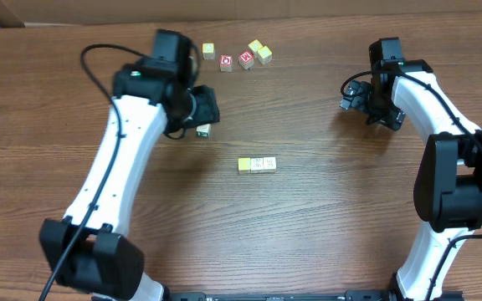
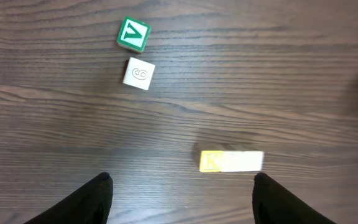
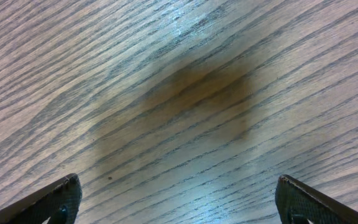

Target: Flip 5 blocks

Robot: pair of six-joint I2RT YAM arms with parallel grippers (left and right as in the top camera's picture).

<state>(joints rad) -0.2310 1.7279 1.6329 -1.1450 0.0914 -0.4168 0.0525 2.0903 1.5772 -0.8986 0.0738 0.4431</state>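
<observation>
In the left wrist view a green block with a V (image 2: 133,33) and a white block (image 2: 139,73) lie close together. A yellow block (image 2: 209,161) adjoins pale ones (image 2: 244,161) in a short row. My left gripper (image 2: 182,186) is open above the table, holding nothing. Overhead, that row (image 1: 257,164) lies mid-table, one pale block (image 1: 202,130) peeks out beside the left gripper (image 1: 203,107), and several red and yellow blocks (image 1: 246,58) sit at the far edge. My right gripper (image 3: 179,186) is open over bare table, seen overhead (image 1: 351,94) at the far right.
The wooden table (image 1: 325,217) carries only the blocks. The left arm (image 1: 115,159) stretches across the left side, and part of it hides the green block from above. The right arm (image 1: 450,150) runs along the right edge.
</observation>
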